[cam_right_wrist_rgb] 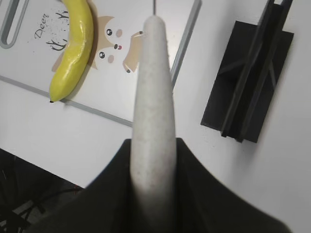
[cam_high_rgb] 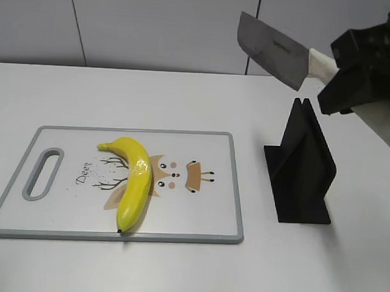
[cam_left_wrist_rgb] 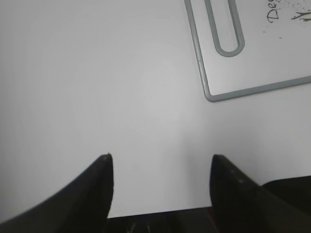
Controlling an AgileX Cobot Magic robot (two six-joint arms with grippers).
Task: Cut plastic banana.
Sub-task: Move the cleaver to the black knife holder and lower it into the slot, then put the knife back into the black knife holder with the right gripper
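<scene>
The plastic banana (cam_high_rgb: 133, 182) lay on the white cutting board (cam_high_rgb: 204, 212), at about the board's middle. It curved from its stem at about 11 o'clock down to its dark tip at about 6 o'clock, near the board's front grey rim. A shiny band crossed its middle. It partly covered the printed deer drawing (cam_high_rgb: 174, 174), and the board's slotted handle (cam_high_rgb: 43, 173) sat at 9 o'clock from it. Nothing touched the banana.

The right gripper (cam_high_rgb: 356, 73) was raised at about 2 o'clock from the banana, well apart from it and above the black knife stand (cam_high_rgb: 302, 168). Its fingers (cam_right_wrist_rgb: 194, 179) were clamped on the pale handle (cam_right_wrist_rgb: 151, 97) of a knife (cam_high_rgb: 275, 52). The grey blade pointed toward 10 o'clock in the exterior view, clear of the stand's slot. In the right wrist view the handle ran up the centre of the frame, with the banana at 11 o'clock and the stand at 2 o'clock. The stand stood on the white surface (cam_high_rgb: 175, 276) just to the right of the board, at 3 o'clock from it.

The left gripper (cam_left_wrist_rgb: 160, 187) hung over bare surface with its two dark fingers (cam_left_wrist_rgb: 97, 189) apart, holding nothing. A corner of the board and its handle slot showed at 1 o'clock in the left wrist view.
</scene>
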